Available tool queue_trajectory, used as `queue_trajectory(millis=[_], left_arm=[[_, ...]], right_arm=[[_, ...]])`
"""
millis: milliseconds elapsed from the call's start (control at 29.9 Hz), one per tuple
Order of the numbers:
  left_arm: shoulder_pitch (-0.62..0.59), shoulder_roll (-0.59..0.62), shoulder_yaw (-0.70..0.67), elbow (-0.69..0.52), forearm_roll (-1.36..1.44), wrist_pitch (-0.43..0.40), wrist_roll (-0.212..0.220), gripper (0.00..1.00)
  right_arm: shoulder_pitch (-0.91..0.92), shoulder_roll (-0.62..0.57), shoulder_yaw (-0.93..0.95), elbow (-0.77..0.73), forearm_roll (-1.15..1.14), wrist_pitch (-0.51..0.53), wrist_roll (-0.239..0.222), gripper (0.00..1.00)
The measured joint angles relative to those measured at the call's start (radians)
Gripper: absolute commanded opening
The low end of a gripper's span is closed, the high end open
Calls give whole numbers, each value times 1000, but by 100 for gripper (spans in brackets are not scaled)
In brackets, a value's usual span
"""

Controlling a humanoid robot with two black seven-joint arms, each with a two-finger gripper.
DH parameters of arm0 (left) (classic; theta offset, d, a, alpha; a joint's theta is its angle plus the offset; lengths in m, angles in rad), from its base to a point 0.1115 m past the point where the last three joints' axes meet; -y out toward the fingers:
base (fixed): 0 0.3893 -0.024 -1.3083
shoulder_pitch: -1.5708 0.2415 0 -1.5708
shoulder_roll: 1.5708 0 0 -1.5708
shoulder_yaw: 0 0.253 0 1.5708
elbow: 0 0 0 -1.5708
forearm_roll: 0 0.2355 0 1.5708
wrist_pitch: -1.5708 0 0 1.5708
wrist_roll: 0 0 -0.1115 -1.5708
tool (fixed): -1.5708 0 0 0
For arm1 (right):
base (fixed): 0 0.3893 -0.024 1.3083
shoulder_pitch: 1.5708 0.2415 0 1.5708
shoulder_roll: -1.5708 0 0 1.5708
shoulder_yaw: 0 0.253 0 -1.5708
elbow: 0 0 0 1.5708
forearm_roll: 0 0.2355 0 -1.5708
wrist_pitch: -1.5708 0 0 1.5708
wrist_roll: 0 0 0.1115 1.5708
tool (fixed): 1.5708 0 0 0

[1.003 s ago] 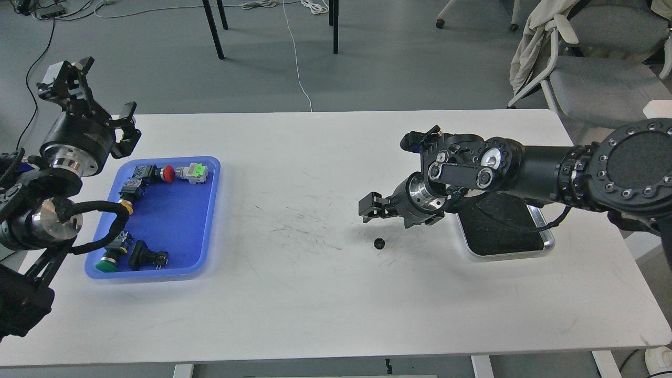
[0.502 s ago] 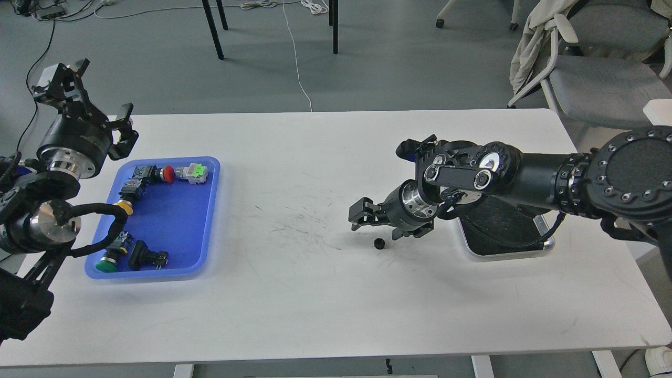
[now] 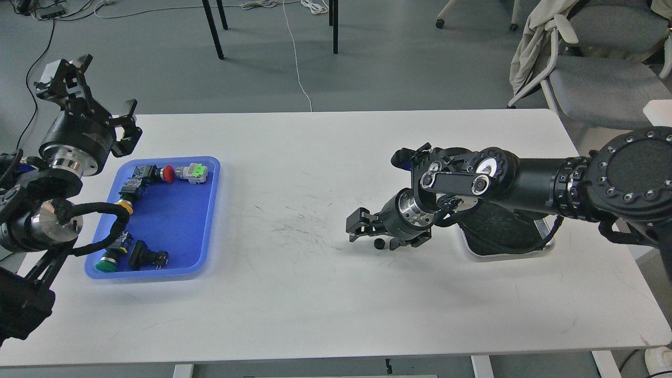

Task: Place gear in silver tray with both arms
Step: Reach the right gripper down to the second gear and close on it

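Note:
A small black gear (image 3: 377, 243) lies on the white table, left of the silver tray (image 3: 546, 242). The tray has a black inner floor and is partly hidden by my right arm. My right gripper (image 3: 357, 227) is low over the table, its jaws open. The gear sits just beside its lower finger, and I cannot tell whether they touch. My left gripper (image 3: 93, 93) is raised at the far left above the table's back edge, open and empty.
A blue plastic tray (image 3: 209, 220) at the left holds several push-button switches, among them a red one (image 3: 168, 174) and a green one (image 3: 106, 264). Office chairs (image 3: 593, 79) stand behind the table's right corner. Dark scuff marks cover the table's middle.
My right gripper has moved left and down, from just behind the gear, already low over the table, to right beside it. My left gripper has only shifted slightly.

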Motion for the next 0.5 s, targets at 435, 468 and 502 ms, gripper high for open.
queue_trajectory(millis=[435, 468, 502], left_arm=[[0, -2, -3, -6, 0, 0, 0, 98], [0, -2, -3, -6, 0, 0, 0, 98], [0, -2, -3, -6, 0, 0, -1, 98]], right_arm=[[-4, 0, -2, -1, -25, 0, -26, 40], [-5, 0, -2, -1, -35, 0, -30, 38], [-5, 0, -2, -2, -43, 0, -35, 37]])
